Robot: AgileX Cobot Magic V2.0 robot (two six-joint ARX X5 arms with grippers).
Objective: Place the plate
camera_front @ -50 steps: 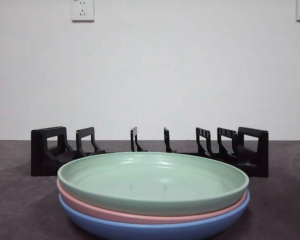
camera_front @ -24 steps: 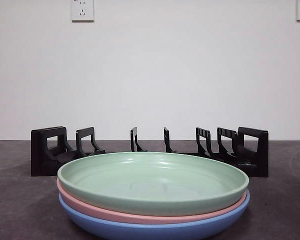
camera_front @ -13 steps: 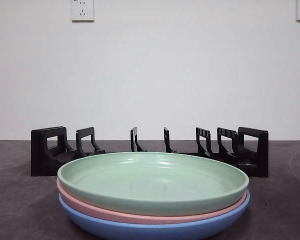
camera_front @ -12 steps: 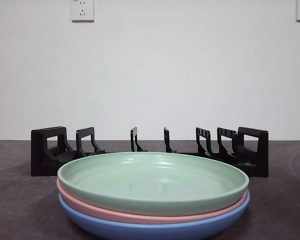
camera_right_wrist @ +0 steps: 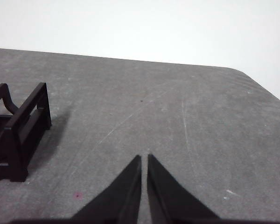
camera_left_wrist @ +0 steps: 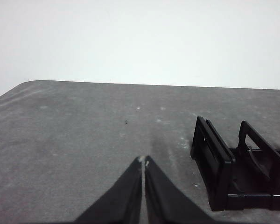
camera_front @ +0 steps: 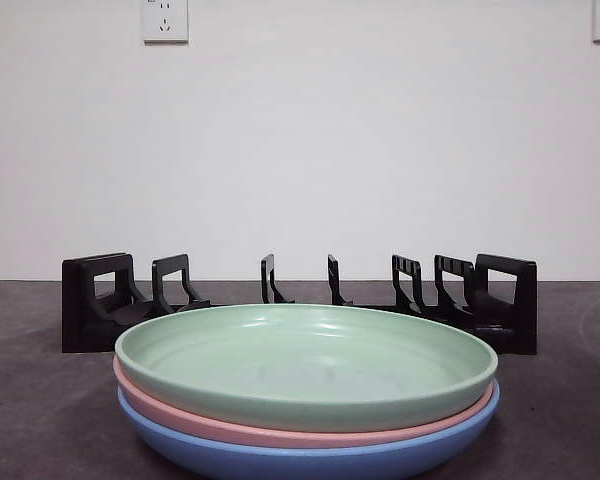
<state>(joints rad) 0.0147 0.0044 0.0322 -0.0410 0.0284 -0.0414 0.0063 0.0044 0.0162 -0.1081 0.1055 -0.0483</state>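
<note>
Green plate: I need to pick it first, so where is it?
Front view: the green plate lies centre foreground, topmost on the pink plate and blue plate, before the black rack.

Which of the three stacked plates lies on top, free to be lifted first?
The green plate. It rests on the pink plate, which sits in the blue plate at the bottom.

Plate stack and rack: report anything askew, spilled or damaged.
Nothing stands out. The green plate sits nested level on the pink plate and blue plate, in front of the black rack, whose slots hold nothing. The left hand and right hand are shut, away from the plates.
</note>
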